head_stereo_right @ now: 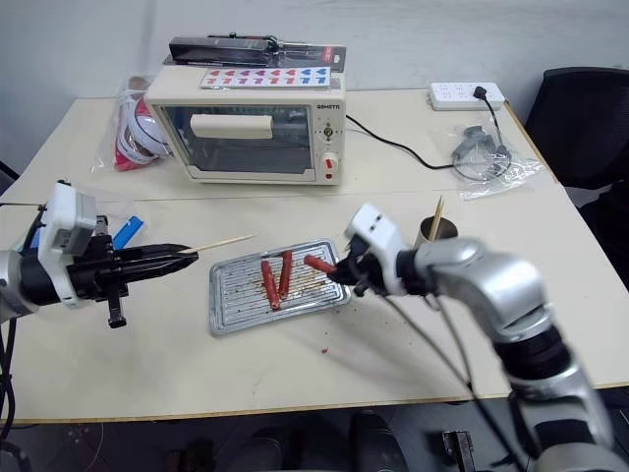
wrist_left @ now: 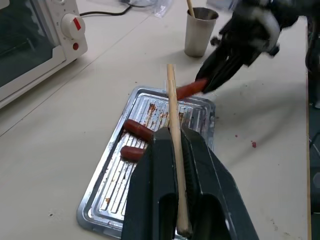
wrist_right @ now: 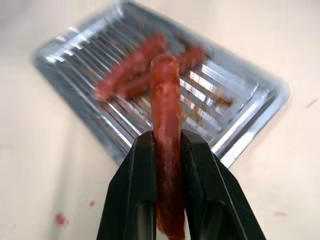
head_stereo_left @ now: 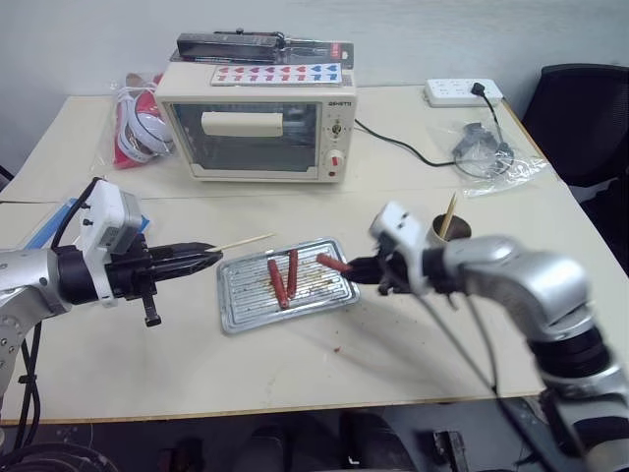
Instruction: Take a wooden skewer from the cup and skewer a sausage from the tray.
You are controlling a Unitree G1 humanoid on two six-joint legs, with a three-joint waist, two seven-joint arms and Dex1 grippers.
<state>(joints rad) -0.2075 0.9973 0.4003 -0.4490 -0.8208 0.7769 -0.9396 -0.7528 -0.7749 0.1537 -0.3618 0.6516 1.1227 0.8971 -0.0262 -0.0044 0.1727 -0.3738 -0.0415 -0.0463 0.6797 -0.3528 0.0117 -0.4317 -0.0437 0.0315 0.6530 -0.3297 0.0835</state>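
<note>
Small brand lettering on the toaster oven (head_stereo_left: pixel 257 126), too blurred to read.

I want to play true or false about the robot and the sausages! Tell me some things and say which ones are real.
1. The left claw holds a wooden skewer. True.
2. The right claw is empty. False: it is shut on a sausage.
3. Two sausages lie on the tray. True.
4. The held sausage is already on the skewer. False: the skewer's tip is apart from it.
5. The cup has a stick in it. True.
6. The toaster oven stands on the tray. False: it stands on the table, behind the tray.
</note>
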